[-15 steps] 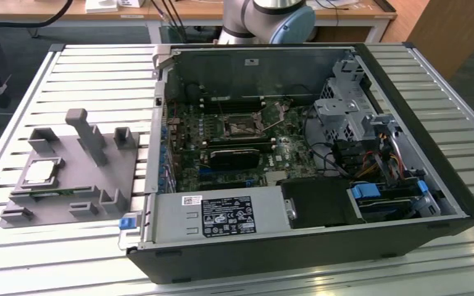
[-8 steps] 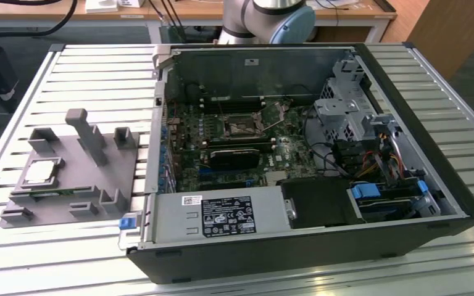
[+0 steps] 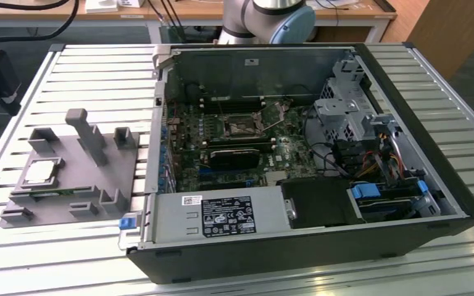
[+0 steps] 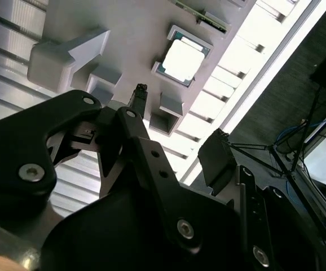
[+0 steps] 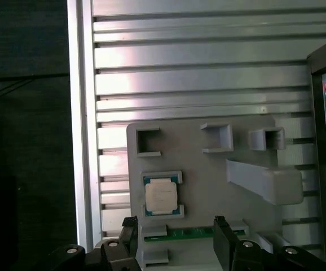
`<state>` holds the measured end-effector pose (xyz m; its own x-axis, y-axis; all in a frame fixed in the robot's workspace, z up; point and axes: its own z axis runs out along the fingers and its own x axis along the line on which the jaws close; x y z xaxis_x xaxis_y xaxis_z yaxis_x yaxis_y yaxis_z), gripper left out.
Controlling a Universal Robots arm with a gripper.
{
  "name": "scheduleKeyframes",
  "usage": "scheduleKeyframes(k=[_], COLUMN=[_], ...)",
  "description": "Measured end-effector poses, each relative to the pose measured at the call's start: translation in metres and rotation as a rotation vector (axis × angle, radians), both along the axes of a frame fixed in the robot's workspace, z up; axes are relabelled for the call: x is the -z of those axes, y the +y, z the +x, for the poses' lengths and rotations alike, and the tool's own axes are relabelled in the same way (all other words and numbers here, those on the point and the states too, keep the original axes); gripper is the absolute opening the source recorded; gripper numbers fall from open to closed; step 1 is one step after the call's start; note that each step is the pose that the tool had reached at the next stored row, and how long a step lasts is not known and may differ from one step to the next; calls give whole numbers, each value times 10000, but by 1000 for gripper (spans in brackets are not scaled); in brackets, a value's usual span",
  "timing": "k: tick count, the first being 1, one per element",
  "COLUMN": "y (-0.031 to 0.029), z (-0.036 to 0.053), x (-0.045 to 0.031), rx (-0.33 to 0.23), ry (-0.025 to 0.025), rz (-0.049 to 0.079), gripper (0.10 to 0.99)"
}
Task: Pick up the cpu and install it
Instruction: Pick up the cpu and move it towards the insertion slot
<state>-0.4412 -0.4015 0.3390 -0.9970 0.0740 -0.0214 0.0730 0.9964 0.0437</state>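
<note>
Our tool (image 5: 176, 234) gapes wide, empty; in the exterior view we count one cpu (image 3: 41, 172), nine o'clock of the case (image 3: 320, 251).

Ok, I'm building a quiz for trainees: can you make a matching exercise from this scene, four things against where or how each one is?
1 cpu
2 grey tray
3 computer case
4 pincer

A open, holding nothing
B side open, motherboard showing
C sits in a tray recess
D on slatted table, beside the case

Pairs: 1-C, 2-D, 3-B, 4-A.
</note>
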Motion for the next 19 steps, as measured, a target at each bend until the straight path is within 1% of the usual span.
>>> scheduleKeyframes(k=[19], y=[0], z=[0], x=[101], rx=[0], ry=[1], rz=[0], gripper=[647])
